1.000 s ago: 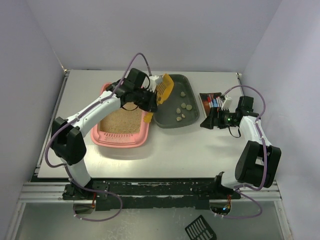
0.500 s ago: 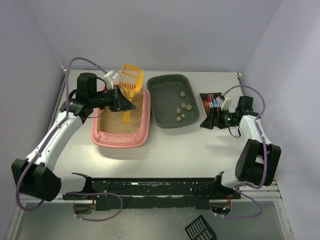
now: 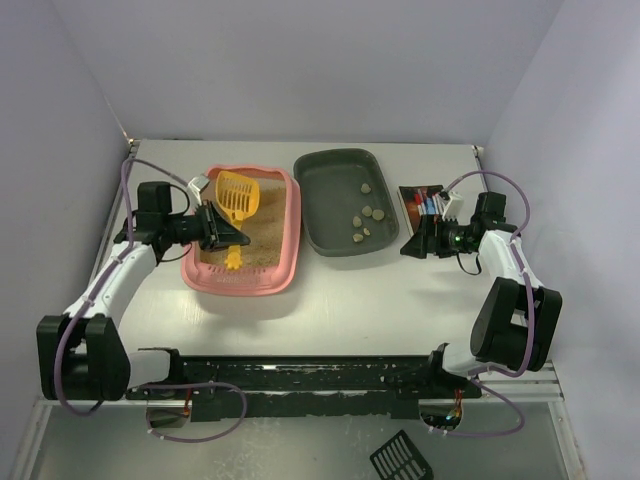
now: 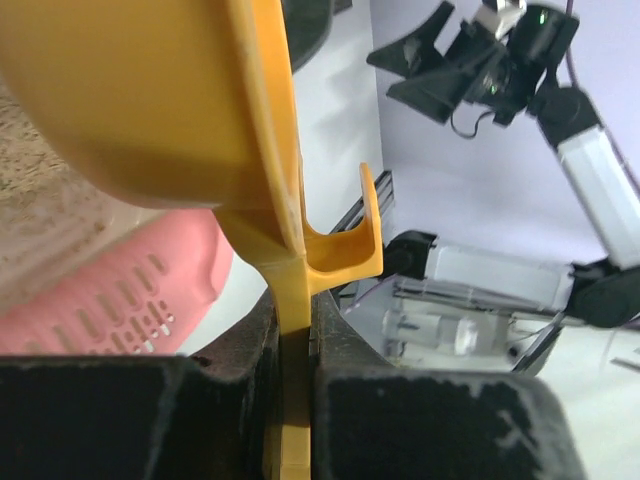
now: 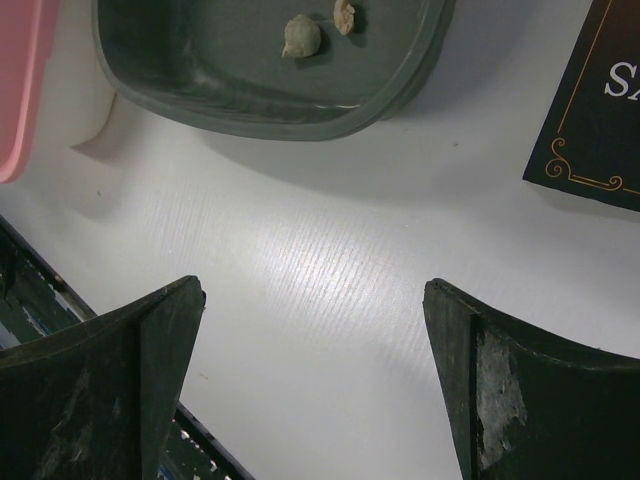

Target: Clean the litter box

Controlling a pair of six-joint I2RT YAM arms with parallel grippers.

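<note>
The pink litter box (image 3: pixel 240 283) with tan litter (image 3: pixel 262 232) sits at the table's left. My left gripper (image 3: pixel 222 237) is shut on the handle of a yellow slotted scoop (image 3: pixel 236 195), whose head hangs over the far part of the litter. In the left wrist view the handle (image 4: pixel 290 370) is pinched between the jaws of the left gripper (image 4: pixel 292 310), with the scoop bowl (image 4: pixel 150 90) above the pink slotted rim (image 4: pixel 100 300). My right gripper (image 3: pixel 410 246) stands open over bare table (image 5: pixel 312 290), to the right of the dark grey tray.
A dark grey tray (image 3: pixel 325 185) holding several pale clumps (image 3: pixel 366 213) lies right of the litter box; its near wall (image 5: pixel 260 115) shows in the right wrist view. A dark printed box (image 3: pixel 424 199) sits behind the right gripper.
My left arm has swung the scoop from over the grey tray back to the left and down over the litter box. The right arm has not moved.
</note>
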